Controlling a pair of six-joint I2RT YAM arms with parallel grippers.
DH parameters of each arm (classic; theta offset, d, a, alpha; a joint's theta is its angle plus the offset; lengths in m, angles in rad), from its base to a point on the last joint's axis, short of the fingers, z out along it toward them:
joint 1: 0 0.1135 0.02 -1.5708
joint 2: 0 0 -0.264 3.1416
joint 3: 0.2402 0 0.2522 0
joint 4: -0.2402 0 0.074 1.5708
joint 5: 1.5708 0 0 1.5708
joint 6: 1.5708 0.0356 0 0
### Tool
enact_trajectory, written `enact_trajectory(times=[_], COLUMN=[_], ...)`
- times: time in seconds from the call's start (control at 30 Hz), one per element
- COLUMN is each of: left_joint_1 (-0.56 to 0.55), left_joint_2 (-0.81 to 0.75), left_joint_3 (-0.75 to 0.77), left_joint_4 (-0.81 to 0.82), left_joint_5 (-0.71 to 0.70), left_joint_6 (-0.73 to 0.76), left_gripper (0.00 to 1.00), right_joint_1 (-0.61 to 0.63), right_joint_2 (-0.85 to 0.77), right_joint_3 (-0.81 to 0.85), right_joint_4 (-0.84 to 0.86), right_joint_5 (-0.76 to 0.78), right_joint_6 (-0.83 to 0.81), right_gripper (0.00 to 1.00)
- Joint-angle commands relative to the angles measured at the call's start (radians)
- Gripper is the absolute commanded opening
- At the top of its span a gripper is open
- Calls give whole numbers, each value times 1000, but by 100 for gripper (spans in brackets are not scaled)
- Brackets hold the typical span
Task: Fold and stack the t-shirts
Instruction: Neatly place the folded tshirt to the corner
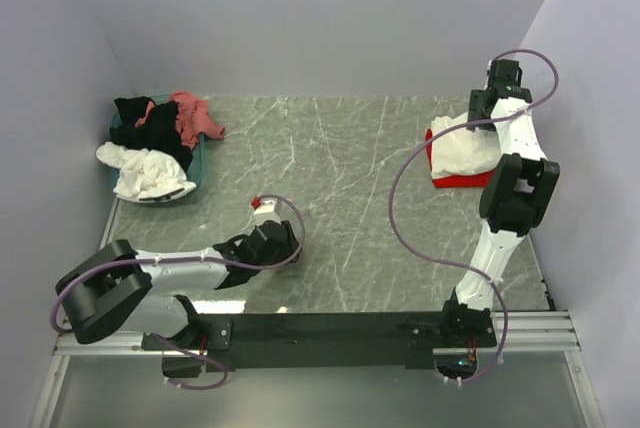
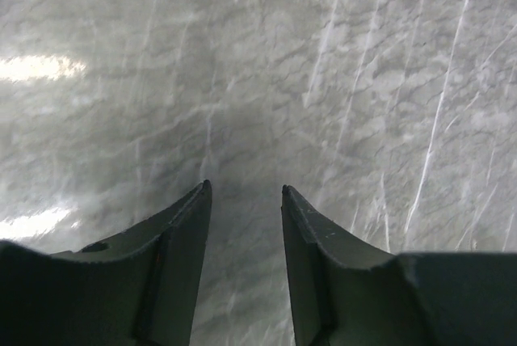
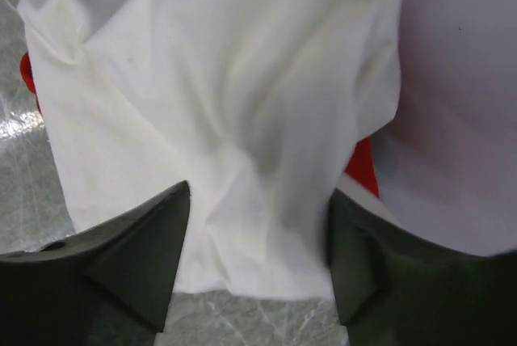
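Note:
A cream off-white t-shirt [image 1: 462,146] lies folded on top of a bright red t-shirt [image 1: 452,182] at the right side of the table. In the right wrist view the cream shirt [image 3: 202,103] fills the frame, with red cloth [image 3: 361,164] showing at its edge. My right gripper [image 3: 258,192] is open, its fingers spread well above the cream shirt's far part; it also shows in the top view [image 1: 478,120]. My left gripper [image 2: 242,188] is open and empty, low over bare marble at the table's near left [image 1: 285,238]. Black [image 1: 150,123], pink [image 1: 192,113] and white [image 1: 145,170] t-shirts lie in a heap at the far left.
The heap sits in a teal basket [image 1: 199,166] against the left wall. The grey marble table [image 1: 340,178] is enclosed by walls on the left, back and right; the right wall [image 3: 460,103] is close beside the stack. A black rail [image 1: 330,330] runs along the near edge.

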Motion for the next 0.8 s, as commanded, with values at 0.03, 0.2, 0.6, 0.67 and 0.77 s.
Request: enact_trajectory(times=[0.03, 0.2, 0.6, 0.67, 0.77], left_joint_1=[-7, -7, -7, -7, -7], left_joint_2=[-73, -182, -430, -475, -522], left_joint_3=[-33, -39, 4, 18, 47], left_joint_4=[-159, -215, -392, -416, -467], left_joint_5=[-7, -19, -45, -53, -71], left_joint_6=[-15, -18, -3, 0, 10], left_gripper=[49, 52, 65, 65, 65], right_joint_1=[-4, -2, 192, 263, 334], right_joint_2=[-91, -241, -692, -769, -887], right_joint_3=[-46, -190, -667, -712, -817], right_joint_4=[50, 86, 242, 248, 293], right_joint_5=[16, 10, -1, -7, -91], right_joint_6=[52, 98, 283, 303, 345], right_gripper=[83, 89, 92, 92, 93])
